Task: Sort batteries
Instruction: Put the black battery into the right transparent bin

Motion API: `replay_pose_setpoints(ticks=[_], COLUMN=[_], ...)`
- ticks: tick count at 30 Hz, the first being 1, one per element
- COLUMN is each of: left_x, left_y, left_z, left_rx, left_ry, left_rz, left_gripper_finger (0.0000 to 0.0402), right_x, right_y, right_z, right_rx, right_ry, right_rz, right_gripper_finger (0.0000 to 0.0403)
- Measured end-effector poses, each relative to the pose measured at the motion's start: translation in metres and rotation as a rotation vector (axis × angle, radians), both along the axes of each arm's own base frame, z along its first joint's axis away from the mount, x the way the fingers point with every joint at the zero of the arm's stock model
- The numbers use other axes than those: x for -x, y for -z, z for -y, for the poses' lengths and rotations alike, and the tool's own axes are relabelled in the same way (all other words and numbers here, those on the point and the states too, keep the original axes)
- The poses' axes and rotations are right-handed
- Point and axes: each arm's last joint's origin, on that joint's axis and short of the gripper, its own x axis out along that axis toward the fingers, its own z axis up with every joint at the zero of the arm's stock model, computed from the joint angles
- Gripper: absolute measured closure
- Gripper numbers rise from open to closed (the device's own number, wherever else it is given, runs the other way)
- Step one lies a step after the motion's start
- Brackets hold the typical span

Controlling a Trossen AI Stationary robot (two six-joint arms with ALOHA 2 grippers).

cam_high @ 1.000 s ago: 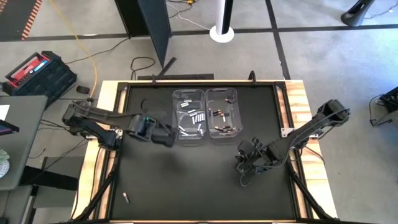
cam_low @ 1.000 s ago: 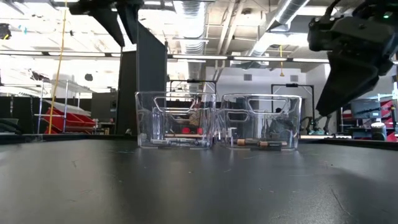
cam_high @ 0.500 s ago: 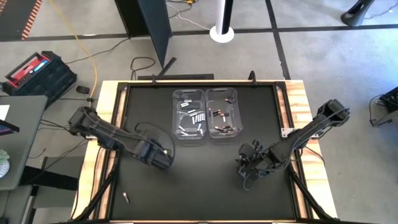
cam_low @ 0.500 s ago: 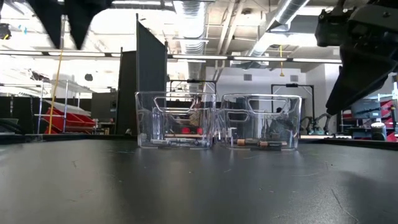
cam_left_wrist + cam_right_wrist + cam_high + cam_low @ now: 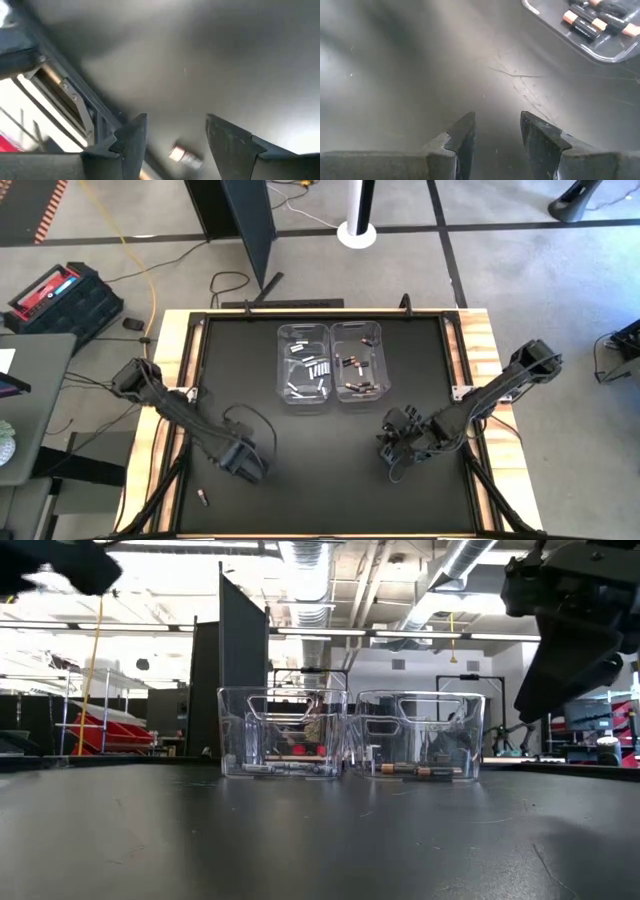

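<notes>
- Silvery-white cylindrical batteries (image 5: pixel 307 370) are seen scattered in the left clear bin (image 5: pixel 303 335), while dark cells with copper-coloured ends (image 5: pixel 360 385) lie in the right clear bin (image 5: pixel 357 333); each cell is a short smooth rod, far smaller than its bin.
- In the right wrist view the dark cells (image 5: pixel 592 21) are shown lying side by side, black bodies capped in orange-copper, behind the bin's transparent rim (image 5: pixel 570 42).
- One stray battery (image 5: pixel 203 498) is found alone on the mat near the table's front left corner; in the left wrist view it appears as a pale, blurred cylinder (image 5: pixel 186 156) between and just beyond the fingers.
- The two bins are rectangular, glossy and see-through, standing side by side with walls touching, toward the back of the table's middle (image 5: pixel 283 732).
- The table top (image 5: pixel 330 470) is covered by a matte black mat, faintly scratched, framed in pale wood (image 5: pixel 487 340).
- The left gripper (image 5: pixel 246 465) is held over the front left of the mat, near the stray cell; its dark angular fingers (image 5: pixel 131 140) are spread apart with nothing between them.
- The right gripper (image 5: pixel 393 448) is held over the mat's front right, apart from the bins; its fingers (image 5: pixel 464 135) are parted and nothing is gripped.
</notes>
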Motion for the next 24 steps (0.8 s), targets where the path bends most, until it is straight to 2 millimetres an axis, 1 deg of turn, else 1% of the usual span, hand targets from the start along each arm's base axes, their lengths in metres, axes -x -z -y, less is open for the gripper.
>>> replay_pose_setpoints(ticks=[2, 7, 11, 14, 19, 24], left_x=[0.004, 0.018, 0.029, 0.037, 0.056, 0.077], left_y=[0.005, 0.004, 0.005, 0.006, 0.007, 0.007], left_z=[0.007, 0.022, 0.039, 0.052, 0.071, 0.085], left_rx=[0.067, 0.174, 0.233, 0.236, 0.154, 0.138], left_ry=[0.138, 0.531, 0.775, 0.918, 1.127, 1.300], left_rz=[-0.019, -0.036, -0.012, 0.035, 0.096, 0.096], left_gripper_finger=[0.0205, 0.0205, 0.0205, 0.0205, 0.0205, 0.0205], right_x=[-0.002, -0.006, -0.007, -0.007, -0.007, -0.008], right_y=[-0.001, -0.001, -0.002, -0.002, -0.002, -0.002], right_z=[0.001, 0.006, 0.008, 0.008, 0.007, 0.006], right_rx=[-0.008, -0.034, -0.064, -0.085, -0.116, -0.162], right_ry=[0.011, 0.055, 0.105, 0.133, 0.171, 0.222], right_rz=[0.014, 0.037, 0.050, 0.060, 0.072, 0.094], right_gripper_finger=[0.0230, 0.0230, 0.0230, 0.0230, 0.0230, 0.0230])
